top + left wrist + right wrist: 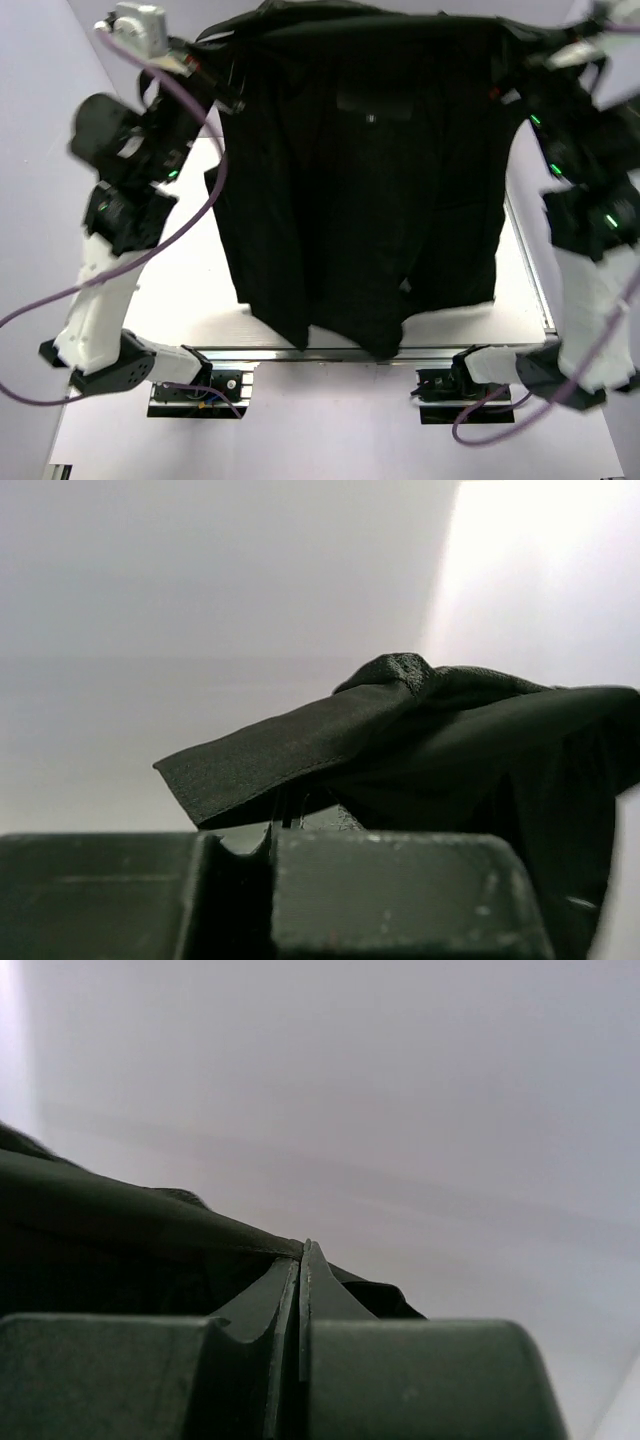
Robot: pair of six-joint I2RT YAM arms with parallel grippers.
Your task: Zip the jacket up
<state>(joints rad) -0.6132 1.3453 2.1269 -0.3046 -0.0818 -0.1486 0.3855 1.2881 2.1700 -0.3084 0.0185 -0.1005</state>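
The black jacket (370, 180) hangs spread wide above the table, held up by its two shoulders, its hem dangling near the front edge. A tiny pale chest mark (371, 119) shows near the top. My left gripper (225, 88) is shut on the jacket's left shoulder; the left wrist view shows a fold of black fabric (400, 740) pinched above the jaws (285, 820). My right gripper (510, 85) is shut on the right shoulder; in the right wrist view the fingers (302, 1260) press together on the black cloth (100, 1230). I cannot tell the zipper's state.
The white table (190, 290) shows left of the hanging jacket and at the right edge (520, 270). A metal rail (330, 352) runs along the front edge between the arm bases. Purple cables (170, 230) loop beside the left arm.
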